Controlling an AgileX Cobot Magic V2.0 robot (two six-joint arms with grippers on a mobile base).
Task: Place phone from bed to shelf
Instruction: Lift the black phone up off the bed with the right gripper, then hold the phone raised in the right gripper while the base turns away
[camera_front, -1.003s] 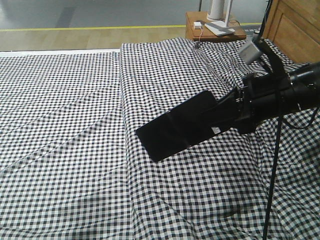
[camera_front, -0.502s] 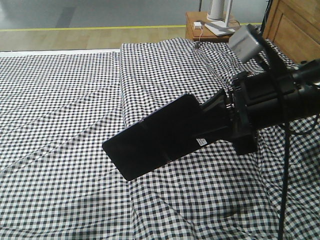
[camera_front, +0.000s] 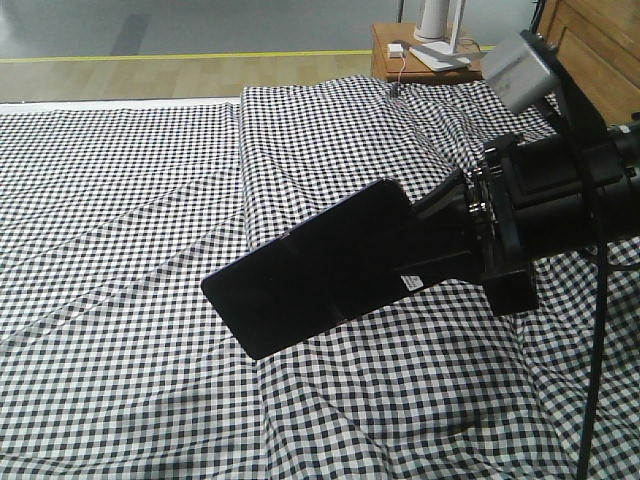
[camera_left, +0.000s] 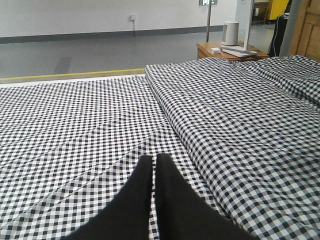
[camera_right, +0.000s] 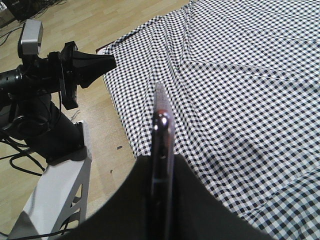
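Small orange-brown bedside table (camera_front: 380, 66) & brown wood headboard (camera_front: 600, 50) sit upper right. Your right gripper (camera_right: 161, 165) clamps the thin black rose-rimmed phone (camera_right: 163, 127) edge-on, mid-frame over the black-and-white checked bed (camera_front: 120, 200). Left gripper (camera_left: 154, 167): paddles pressed together, empty.

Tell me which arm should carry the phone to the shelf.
Right. The right gripper clamps the phone above the bed; the left gripper is shut and empty.
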